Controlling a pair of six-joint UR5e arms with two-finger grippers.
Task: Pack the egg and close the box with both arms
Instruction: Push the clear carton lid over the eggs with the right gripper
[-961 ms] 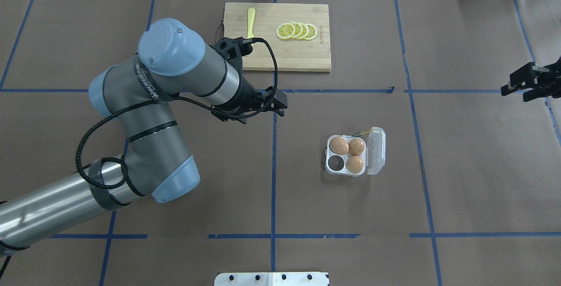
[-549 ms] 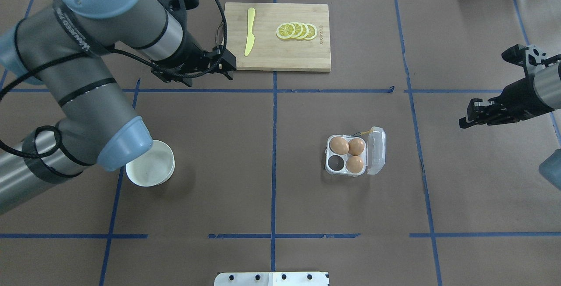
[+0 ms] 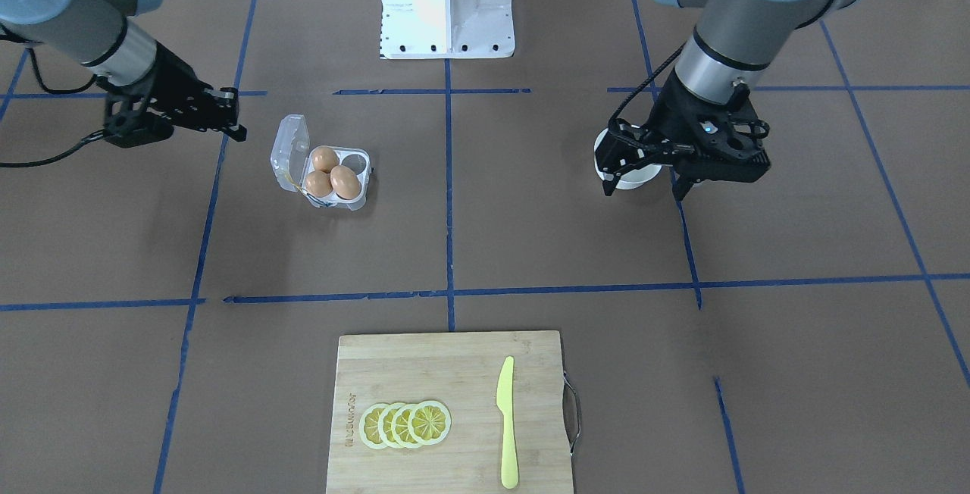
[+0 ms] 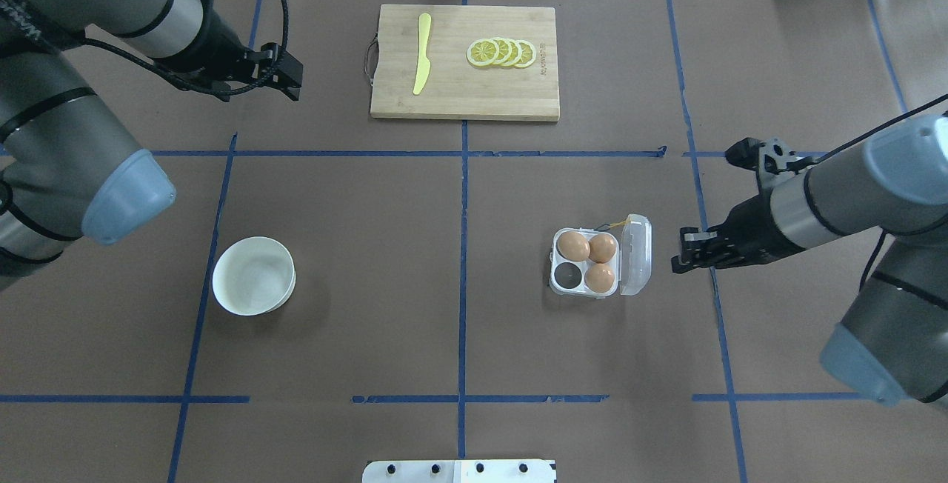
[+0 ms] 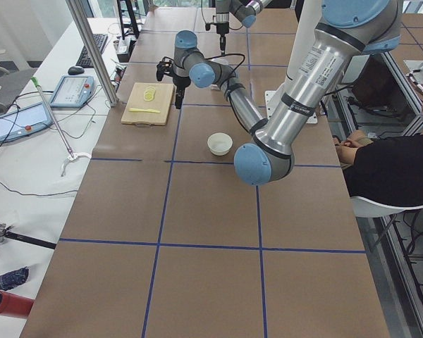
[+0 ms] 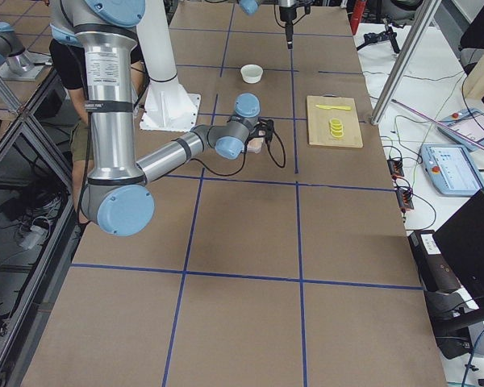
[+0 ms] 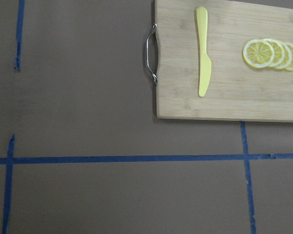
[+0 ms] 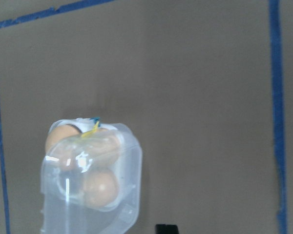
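Note:
The clear egg carton (image 4: 569,274) sits right of the table's centre. Its hinged lid (image 4: 637,255) stands open on its right side. Three brown eggs fill three cups (image 4: 572,245) (image 4: 602,247) (image 4: 600,276); the near-left cup is empty. The carton also shows in the front view (image 3: 362,157) and through its lid in the right wrist view (image 8: 88,195). My right gripper (image 4: 679,253) is shut and empty, just right of the lid, apart from it. My left gripper (image 4: 290,72) is open and empty, raised at the far left beside the cutting board.
A white bowl (image 4: 253,275) stands at the near left and looks empty. A wooden cutting board (image 4: 463,94) at the far centre carries a yellow knife (image 4: 422,53) and lemon slices (image 4: 502,52). The white pedestal base (image 3: 447,1) is at the robot's edge.
My left arm has swung from the table's centre to the far left, uncovering the white bowl. My right gripper has moved in from the right edge to beside the carton's lid.

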